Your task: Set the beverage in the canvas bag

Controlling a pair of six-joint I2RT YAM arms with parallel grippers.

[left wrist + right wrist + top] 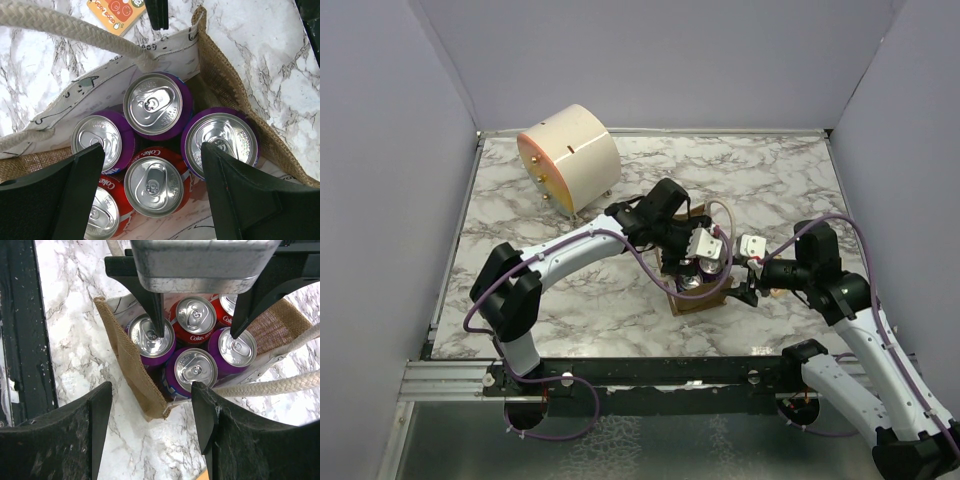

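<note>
The canvas bag (235,95), tan burlap with whitish rope handles (75,30), stands upright near the table's front middle (692,302). Several beverage cans stand inside it: three purple and two red Coke. My left gripper (152,192) hangs open right over the bag, its jaws on either side of a red Coke can (154,186) without touching it. In the right wrist view, the left gripper (196,331) hovers above the cans. My right gripper (150,420) is open and empty beside the bag's brown corner (135,375), over bare marble.
A large cream cylinder (570,155) lies on its side at the back left. An orange card (116,12) lies on the marble just right of the bag. The black front rail (20,325) runs close to the bag. Grey walls enclose the table.
</note>
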